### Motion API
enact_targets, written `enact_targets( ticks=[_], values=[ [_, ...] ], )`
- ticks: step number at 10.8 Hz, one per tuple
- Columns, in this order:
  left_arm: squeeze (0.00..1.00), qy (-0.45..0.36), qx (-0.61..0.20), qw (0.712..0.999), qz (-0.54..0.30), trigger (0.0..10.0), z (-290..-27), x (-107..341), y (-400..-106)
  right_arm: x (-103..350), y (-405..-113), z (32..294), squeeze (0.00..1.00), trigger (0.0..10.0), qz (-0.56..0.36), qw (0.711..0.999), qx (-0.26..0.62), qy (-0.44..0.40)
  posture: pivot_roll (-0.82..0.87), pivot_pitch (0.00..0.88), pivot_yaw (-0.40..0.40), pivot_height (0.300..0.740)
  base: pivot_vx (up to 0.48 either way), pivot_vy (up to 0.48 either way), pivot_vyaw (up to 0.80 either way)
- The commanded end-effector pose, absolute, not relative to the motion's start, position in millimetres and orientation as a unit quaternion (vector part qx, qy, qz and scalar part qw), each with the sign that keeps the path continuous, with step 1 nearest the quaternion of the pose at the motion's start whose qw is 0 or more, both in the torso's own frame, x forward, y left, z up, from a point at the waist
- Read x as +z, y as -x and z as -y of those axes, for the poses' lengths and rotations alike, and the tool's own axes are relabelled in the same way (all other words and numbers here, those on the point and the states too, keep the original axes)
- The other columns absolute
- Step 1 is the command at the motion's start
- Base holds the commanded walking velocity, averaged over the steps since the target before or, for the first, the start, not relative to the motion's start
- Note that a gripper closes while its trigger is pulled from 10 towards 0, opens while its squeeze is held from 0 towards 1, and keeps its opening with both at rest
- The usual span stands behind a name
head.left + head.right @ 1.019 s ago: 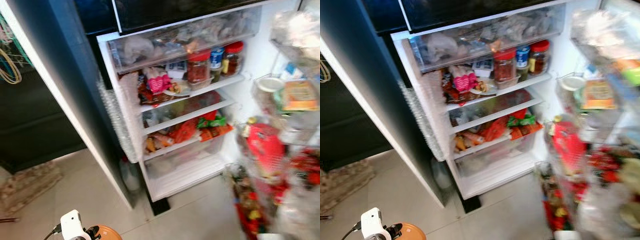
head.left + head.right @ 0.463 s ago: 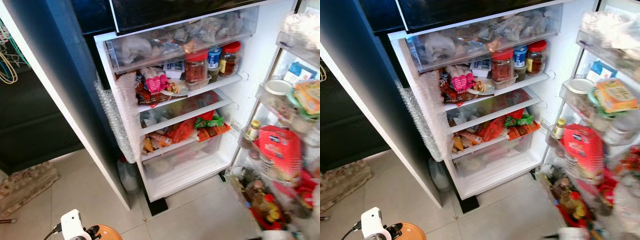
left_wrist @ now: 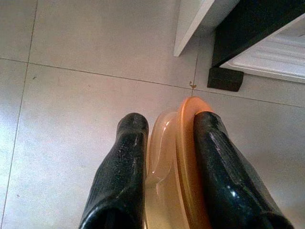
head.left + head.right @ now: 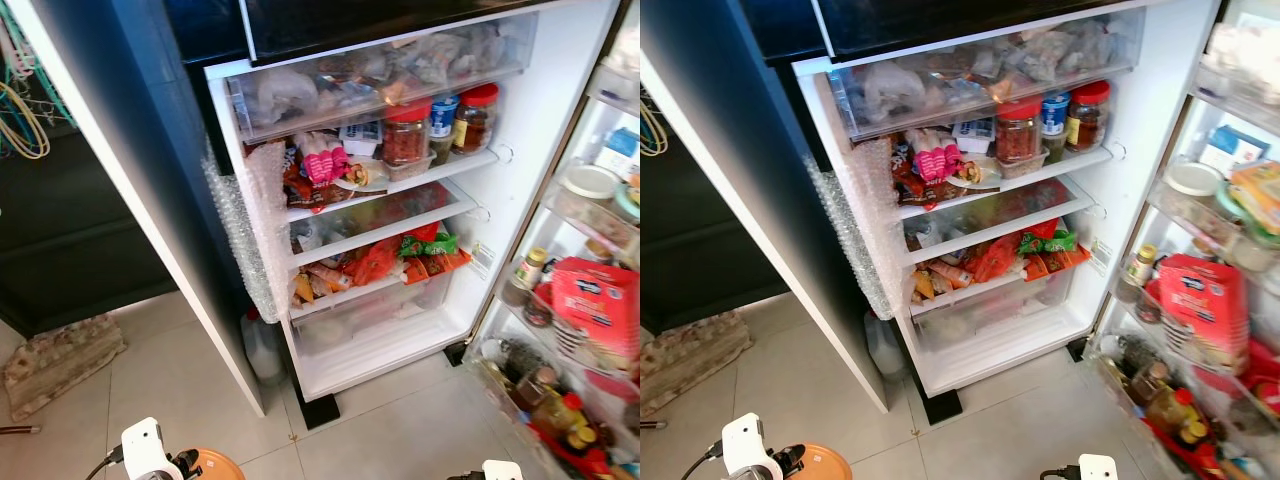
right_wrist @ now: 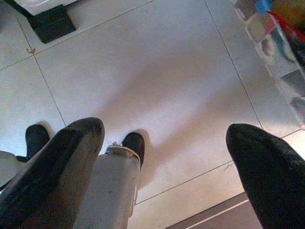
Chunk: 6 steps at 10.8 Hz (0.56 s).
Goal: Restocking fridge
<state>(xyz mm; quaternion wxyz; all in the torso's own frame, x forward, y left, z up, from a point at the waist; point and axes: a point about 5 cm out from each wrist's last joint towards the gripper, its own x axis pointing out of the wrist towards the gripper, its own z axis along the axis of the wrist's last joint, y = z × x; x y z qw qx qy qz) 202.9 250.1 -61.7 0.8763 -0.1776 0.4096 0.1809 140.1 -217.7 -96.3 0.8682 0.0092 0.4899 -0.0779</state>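
Left pincer [image 3: 164, 143] grips an orange-lidded plastic container [image 3: 176, 157] by its rim at 10 o'clock: light, stiff, slippery. Right pincer [image 5: 167, 157] is wide, empty.

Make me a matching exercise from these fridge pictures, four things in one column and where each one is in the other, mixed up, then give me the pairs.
Things:
1. orange lidded container
2. red-lidded jars
3. red packet
4. clear jug

Places:
A. on a rack of the open fridge door
B. on the floor beside the fridge's left wall
C. clamped between the left gripper's fingers
D. on the shelf just under the clear top drawer

Pairs: 1-C, 2-D, 3-A, 4-B
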Motion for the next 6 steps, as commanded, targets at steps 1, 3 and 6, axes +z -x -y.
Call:
enact_targets(
  ticks=[1, 3, 6],
  values=[
    [0.00, 0.172, 0.182, 0.878, -0.408, 10.0, -255.3, -60.3, -202.3, -97.9, -138.4, 213.6, 0.00, 10.0, -0.496, 0.865, -0.074, -0.018, -0.04, 0.000, 0.074, 0.740, 0.000, -0.307, 0.00],
    [0.00, 0.170, 0.180, 0.879, -0.408, 10.0, -255.3, -60.4, -202.0, -99.4, -137.5, 207.9, 0.00, 10.0, -0.503, 0.862, -0.057, -0.017, -0.05, 0.000, 0.073, 0.740, 0.000, -0.307, 0.00],
    [0.00, 0.169, 0.179, 0.879, -0.409, 10.0, -255.1, -60.7, -201.6, -98.6, -139.3, 207.6, 0.00, 10.0, -0.499, 0.865, -0.048, -0.014, -0.05, 0.000, 0.074, 0.740, 0.000, -0.307, 0.67]
  ],
)
